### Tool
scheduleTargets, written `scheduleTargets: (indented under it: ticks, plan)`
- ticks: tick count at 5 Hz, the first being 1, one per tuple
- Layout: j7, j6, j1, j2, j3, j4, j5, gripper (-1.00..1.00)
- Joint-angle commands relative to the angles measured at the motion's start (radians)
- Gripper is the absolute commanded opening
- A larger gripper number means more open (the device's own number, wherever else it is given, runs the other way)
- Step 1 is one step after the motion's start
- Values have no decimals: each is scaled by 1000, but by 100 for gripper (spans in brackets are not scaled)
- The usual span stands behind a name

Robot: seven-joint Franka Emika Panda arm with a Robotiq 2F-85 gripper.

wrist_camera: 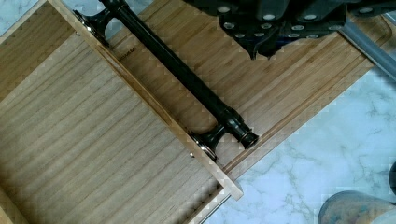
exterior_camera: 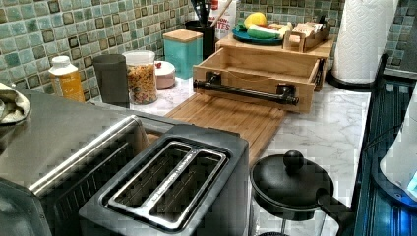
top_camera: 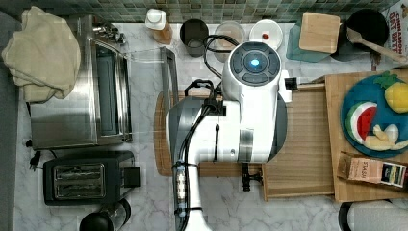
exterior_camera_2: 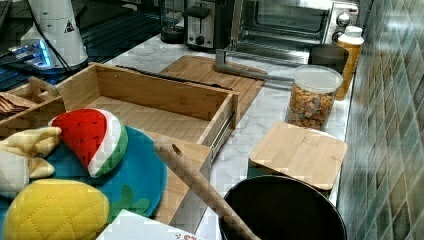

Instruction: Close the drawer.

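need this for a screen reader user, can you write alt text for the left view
A light-wood drawer stands pulled out of its box, its black bar handle facing a cutting board on the marble counter. A toaster and a toaster oven fill the foreground, with jars along the green tiled wall and a paper towel roll at the left view's right.

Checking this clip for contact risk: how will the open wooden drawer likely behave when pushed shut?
The drawer looks like rigid wood, so it probably won't flex. It appears empty, likely light. A metal side rail shows in the right view, so it should slide straight; pushing the black handle off-centre might skew it.
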Motion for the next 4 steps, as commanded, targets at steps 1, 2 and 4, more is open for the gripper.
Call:
scheduleTargets:
  ticks: [1,2,4]
  plan:
    - [0,0,-2,0,-1,-8,-2,-100]
    - [-137,64,2,-37,11,-79,20,-100]
    - [-272,117,62,-42,66,-154,-32,-100]
